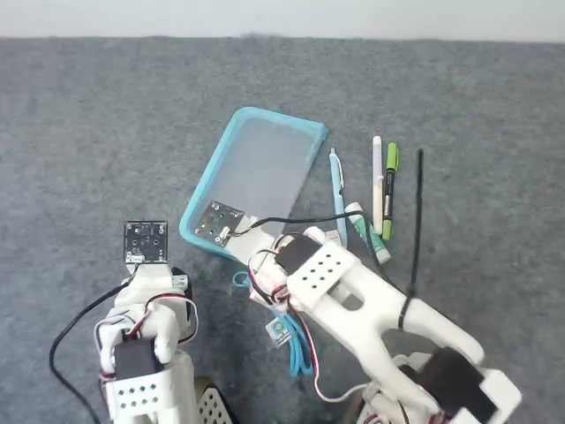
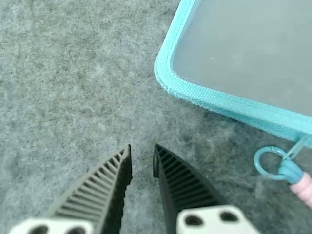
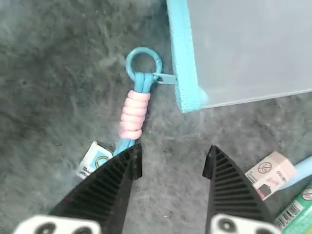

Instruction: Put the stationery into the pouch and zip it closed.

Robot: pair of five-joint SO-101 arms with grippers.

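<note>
We found the pouch [image 1: 260, 168], translucent with a teal border, lying flat and askew on the grey counter [image 1: 88, 132]. Its ring-shaped zipper pull [image 3: 144, 62] and pink coiled strap [image 3: 132, 114] trailed off one corner. Beside its long edge lay a light-blue pen [image 1: 336, 190], a white pen [image 1: 377, 177] and a green marker [image 1: 389, 190], roughly parallel. An eraser [image 3: 269, 173] sat nearer the corner.
</note>
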